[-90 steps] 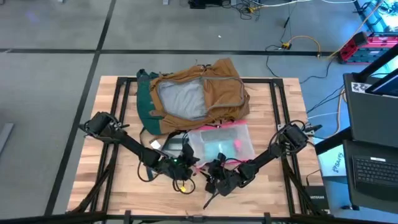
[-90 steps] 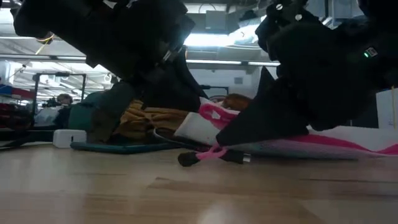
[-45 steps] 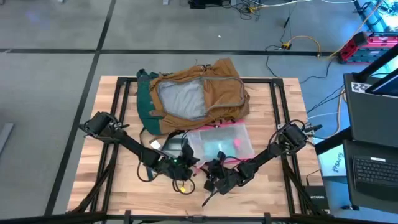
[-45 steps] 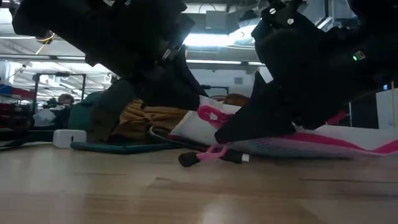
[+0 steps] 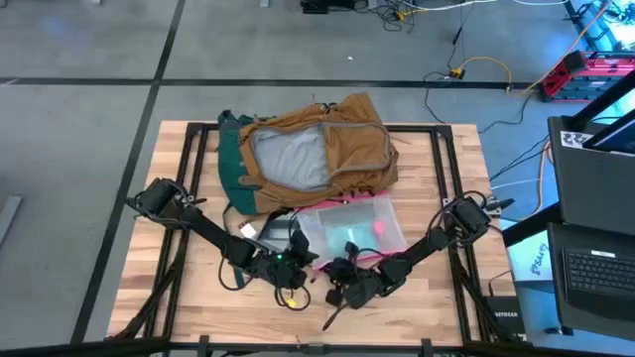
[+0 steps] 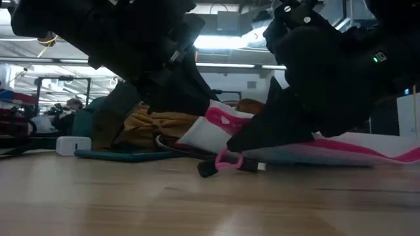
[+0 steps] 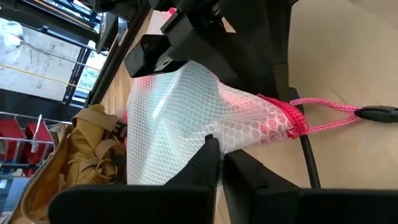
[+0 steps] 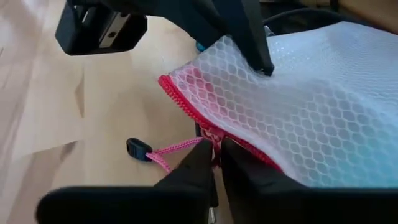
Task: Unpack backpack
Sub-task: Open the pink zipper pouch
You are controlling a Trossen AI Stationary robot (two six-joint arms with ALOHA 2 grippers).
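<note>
Toward the bench's [image 5: 179, 288] far edge: backpack [image 5: 308, 154], soft, limp, unzipped; best taken by its rim. Nearer, mesh pouch [image 5: 352, 226] is clamped by left gripper [image 7: 214, 163] and right gripper [image 8: 216, 163] jaws.

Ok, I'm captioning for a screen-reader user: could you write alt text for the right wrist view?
The right gripper, fingers closed, pinches the pink zipper edge of a clear honeycomb-mesh pouch lying on the wooden table. A pink cord pull trails from the zipper, and the left gripper grips the pouch from the far side.
</note>
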